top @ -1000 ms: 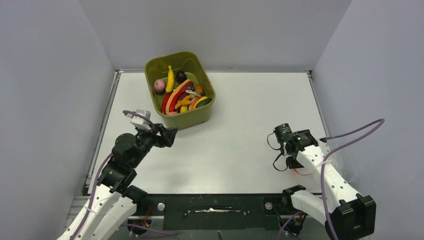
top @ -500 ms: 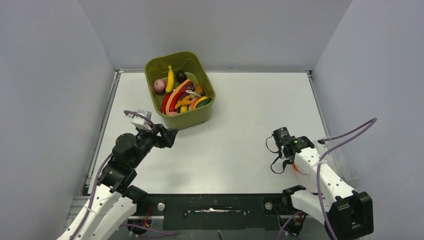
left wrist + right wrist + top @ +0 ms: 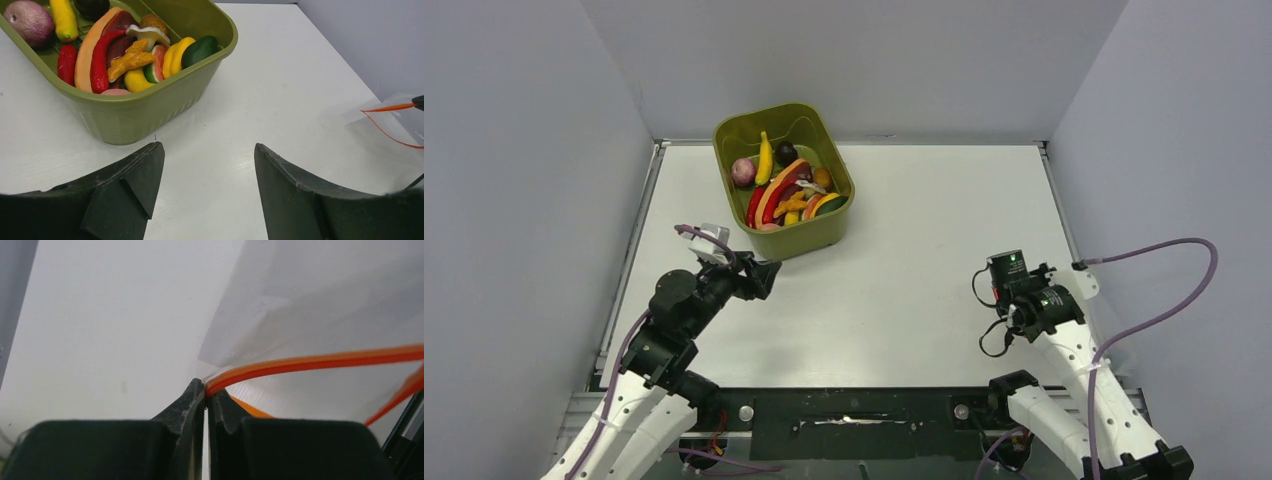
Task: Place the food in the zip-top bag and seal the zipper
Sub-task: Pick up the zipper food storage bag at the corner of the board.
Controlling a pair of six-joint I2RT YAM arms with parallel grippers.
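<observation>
Left fingers wide open with nothing in them, near the bin of food. Right fingers pinched tight on the bag's orange zipper, by the right side of the table.

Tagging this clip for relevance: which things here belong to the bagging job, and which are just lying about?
Job: food, zip-top bag, zipper pinched by right gripper, open left gripper.
Lying about: olive-green bin holding the food, table.
</observation>
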